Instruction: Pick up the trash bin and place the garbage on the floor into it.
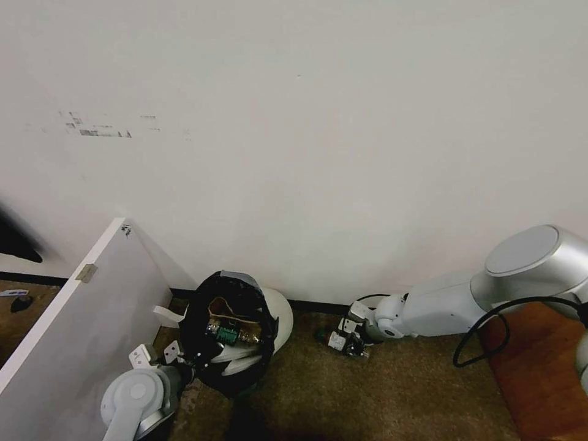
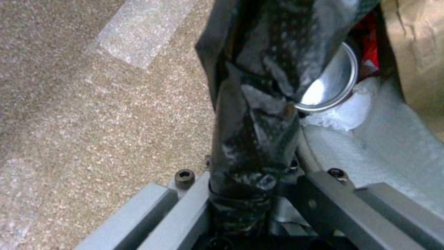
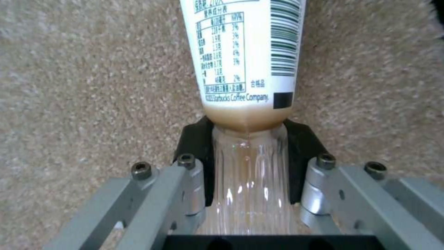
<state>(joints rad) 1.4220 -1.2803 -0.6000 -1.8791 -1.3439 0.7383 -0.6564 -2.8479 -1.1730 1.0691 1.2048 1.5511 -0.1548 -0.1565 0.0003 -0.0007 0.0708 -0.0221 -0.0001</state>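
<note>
Trash bin (image 1: pixel 236 334) tilted on the carpet (image 1: pixel 380 392) by the wall, left gripper (image 2: pixel 249 194) clamped on its black-bagged rim; to its right, right gripper (image 3: pixel 247 166) grips a bottle (image 3: pixel 245 69) lying on the carpet.

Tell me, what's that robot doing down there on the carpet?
It's tidying up. Its left gripper is clamped on the rim of the trash bin, which already holds a bottle, a can and a paper bag. Its right gripper is closed around another bottle lying on the floor by the wall.
</note>
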